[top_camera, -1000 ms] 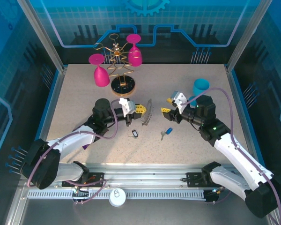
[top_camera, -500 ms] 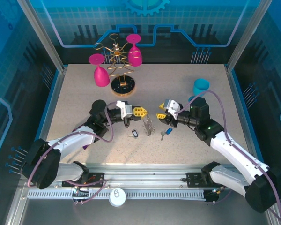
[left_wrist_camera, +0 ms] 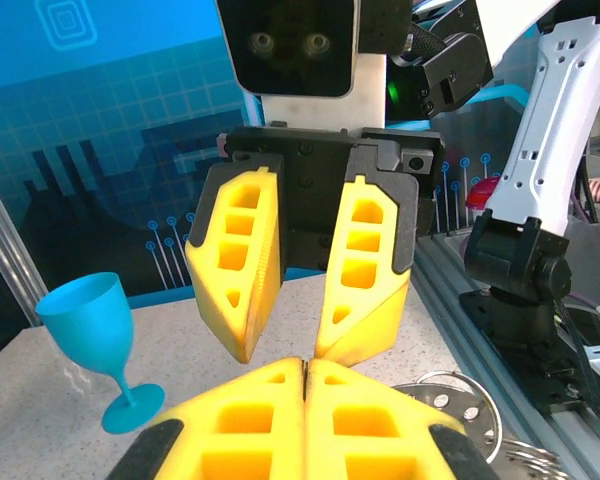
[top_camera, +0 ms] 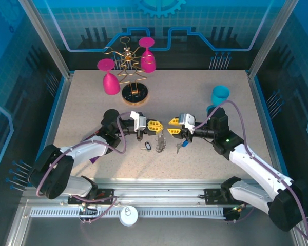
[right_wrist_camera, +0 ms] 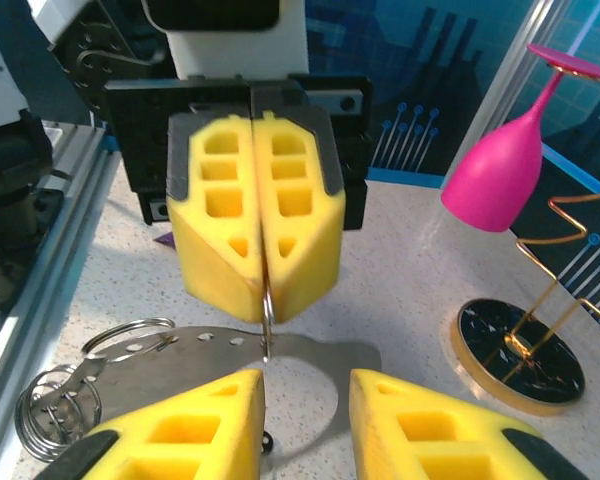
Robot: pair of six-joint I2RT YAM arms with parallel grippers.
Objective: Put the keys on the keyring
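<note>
Two yellow-padded grippers meet almost tip to tip over the middle of the speckled beige table [top_camera: 87, 107], with a small gap between them. The left gripper [top_camera: 155, 126] has its pads pressed flat together on the large thin grey metal keyring [top_camera: 160, 141], which hangs below its tips. In the right wrist view a thin strand of that loop [right_wrist_camera: 267, 322] runs up into the seam of the closed pads [right_wrist_camera: 220, 215]. The right gripper [top_camera: 173, 127] holds nothing. Its fingers [right_wrist_camera: 185, 440] stand a moderate gap apart, and the keyring's flat perforated band crosses in front of that gap. From the left wrist camera the same part-open fingers [left_wrist_camera: 242, 265] sit just above the left gripper's own shut pads [left_wrist_camera: 250, 415]. Neither key is on the loop. The tiny silver key with the dark-rimmed oval head [top_camera: 148, 147] lies on the table just left of the hanging ring. The tiny silver key with the bright blue plastic head [top_camera: 185, 144] lies close under the right gripper's near side. A turquoise plastic goblet [top_camera: 219, 95] stands upright behind the right arm. A gold wire glass rack [top_camera: 128, 69] on a black round base stands at the far edge, and two magenta glasses [top_camera: 110, 82] hang from it upside down.
</note>
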